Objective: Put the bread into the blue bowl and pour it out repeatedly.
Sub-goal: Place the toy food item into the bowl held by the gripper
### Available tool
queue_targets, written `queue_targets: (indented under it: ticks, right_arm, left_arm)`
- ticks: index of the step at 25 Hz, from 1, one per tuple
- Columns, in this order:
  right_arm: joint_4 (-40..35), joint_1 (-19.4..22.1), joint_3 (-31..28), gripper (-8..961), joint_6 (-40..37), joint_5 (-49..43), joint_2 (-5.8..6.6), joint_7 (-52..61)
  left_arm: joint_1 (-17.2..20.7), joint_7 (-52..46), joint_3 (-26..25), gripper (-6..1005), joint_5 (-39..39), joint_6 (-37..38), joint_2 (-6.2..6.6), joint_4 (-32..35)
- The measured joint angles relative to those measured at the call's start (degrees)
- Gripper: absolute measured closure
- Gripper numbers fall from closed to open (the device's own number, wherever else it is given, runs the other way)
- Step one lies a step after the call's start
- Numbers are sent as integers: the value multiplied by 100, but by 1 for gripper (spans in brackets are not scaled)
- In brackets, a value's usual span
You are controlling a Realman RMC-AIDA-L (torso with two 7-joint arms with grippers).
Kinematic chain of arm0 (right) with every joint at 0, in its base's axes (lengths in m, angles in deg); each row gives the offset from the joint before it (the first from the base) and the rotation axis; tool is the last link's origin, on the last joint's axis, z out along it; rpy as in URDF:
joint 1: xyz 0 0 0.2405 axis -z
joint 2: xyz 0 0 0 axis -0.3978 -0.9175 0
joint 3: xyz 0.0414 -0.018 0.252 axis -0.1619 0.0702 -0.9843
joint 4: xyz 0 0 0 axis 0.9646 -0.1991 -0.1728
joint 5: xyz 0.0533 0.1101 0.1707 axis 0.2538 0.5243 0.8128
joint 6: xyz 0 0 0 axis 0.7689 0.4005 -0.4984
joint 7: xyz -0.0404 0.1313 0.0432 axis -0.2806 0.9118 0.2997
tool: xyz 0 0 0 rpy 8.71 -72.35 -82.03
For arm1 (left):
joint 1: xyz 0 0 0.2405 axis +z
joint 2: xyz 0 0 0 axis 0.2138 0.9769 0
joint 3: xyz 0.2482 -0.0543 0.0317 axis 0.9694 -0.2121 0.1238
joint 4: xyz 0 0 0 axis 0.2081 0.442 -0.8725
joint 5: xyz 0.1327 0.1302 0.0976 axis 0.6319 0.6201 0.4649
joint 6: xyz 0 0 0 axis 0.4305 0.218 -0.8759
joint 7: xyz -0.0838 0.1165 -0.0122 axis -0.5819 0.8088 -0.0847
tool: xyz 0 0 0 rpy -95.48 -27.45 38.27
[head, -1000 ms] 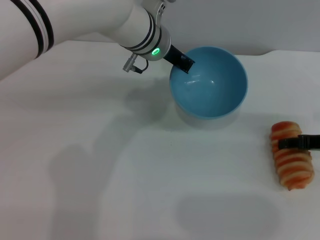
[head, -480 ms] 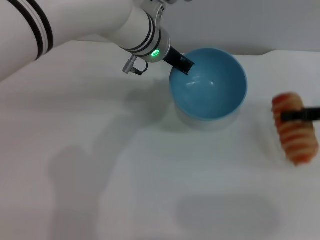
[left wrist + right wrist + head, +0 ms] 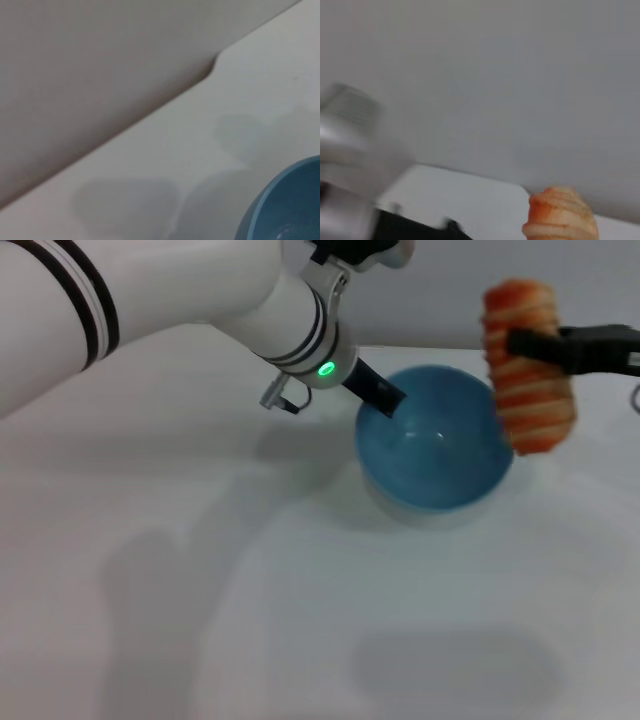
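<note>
The blue bowl [image 3: 432,468] stands on the white table at the back centre, with nothing in it. My left gripper [image 3: 383,397] is shut on the bowl's left rim, one dark finger reaching inside. My right gripper [image 3: 518,343] comes in from the right and is shut on the bread [image 3: 532,405], an orange-red striped loaf. It holds the loaf in the air, hanging lengthwise over the bowl's right rim. The left wrist view shows part of the bowl [image 3: 287,202]. The right wrist view shows the end of the bread [image 3: 562,214].
The white table [image 3: 300,620] spreads in front of the bowl. A grey wall [image 3: 100,60] rises behind the table's back edge. My left arm [image 3: 180,300] reaches across the back left.
My right gripper has lifted the bread off the table at the right and carried it up and left to the bowl's right rim. The bowl and left gripper shifted slightly right.
</note>
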Motion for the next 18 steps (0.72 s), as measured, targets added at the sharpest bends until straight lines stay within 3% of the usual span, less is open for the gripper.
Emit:
queue_targets:
  ticks: [7,10,18]
  right_arm:
    - [1154,-239,276,716,186,1165,-4,-1103]
    - [1677,-359,364,727,434,1158,-2,-1112]
    - [2007,-387,617,716,710,1148,-21,-1117]
  left_arm:
    - [-63,51,185,1001,-256,98,0,20]
    - [-44,52,201,1001,-319,73,7,28]
    - [8,55,200,1001,-338,-6,12,80]
